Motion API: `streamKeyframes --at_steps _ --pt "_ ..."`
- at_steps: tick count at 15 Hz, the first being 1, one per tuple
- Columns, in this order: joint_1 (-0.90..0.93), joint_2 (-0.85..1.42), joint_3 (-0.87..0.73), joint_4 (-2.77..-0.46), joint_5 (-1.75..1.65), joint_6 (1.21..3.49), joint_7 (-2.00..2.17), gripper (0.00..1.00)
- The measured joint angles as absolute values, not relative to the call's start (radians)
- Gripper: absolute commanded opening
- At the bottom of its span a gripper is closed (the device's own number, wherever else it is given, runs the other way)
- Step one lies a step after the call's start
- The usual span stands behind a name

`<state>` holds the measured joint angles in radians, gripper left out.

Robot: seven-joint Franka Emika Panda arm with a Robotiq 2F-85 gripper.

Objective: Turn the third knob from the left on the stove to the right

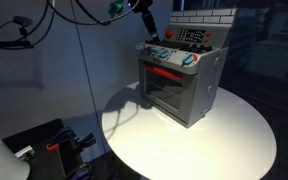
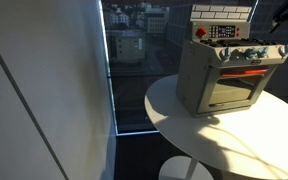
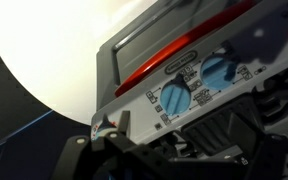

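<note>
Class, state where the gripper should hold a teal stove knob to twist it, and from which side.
Pinch the raised bar across the knob. Come from the front of the stove, square to its tilted control panel, since knobs stick out there above the door.

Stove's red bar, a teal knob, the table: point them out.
red bar (image 1: 161, 72): in an exterior view, its middle.
teal knob (image 3: 174, 97): wrist view, its face.
table (image 1: 236, 137): in an exterior view, bare top.

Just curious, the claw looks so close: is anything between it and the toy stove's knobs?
Nothing visible does. The claw hangs just above the stove, and the wrist view shows the teal knobs uncovered.
</note>
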<state>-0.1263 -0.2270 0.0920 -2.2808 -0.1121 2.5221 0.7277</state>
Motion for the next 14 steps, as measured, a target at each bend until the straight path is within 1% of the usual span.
streamKeyframes --at_steps 5,14 --pt "-0.128 -0.226 0.078 -2.287 -0.111 2.541 0.735 1.00" --pt "-0.129 -0.183 0.057 -2.319 -0.072 2.701 0.777 1.00"
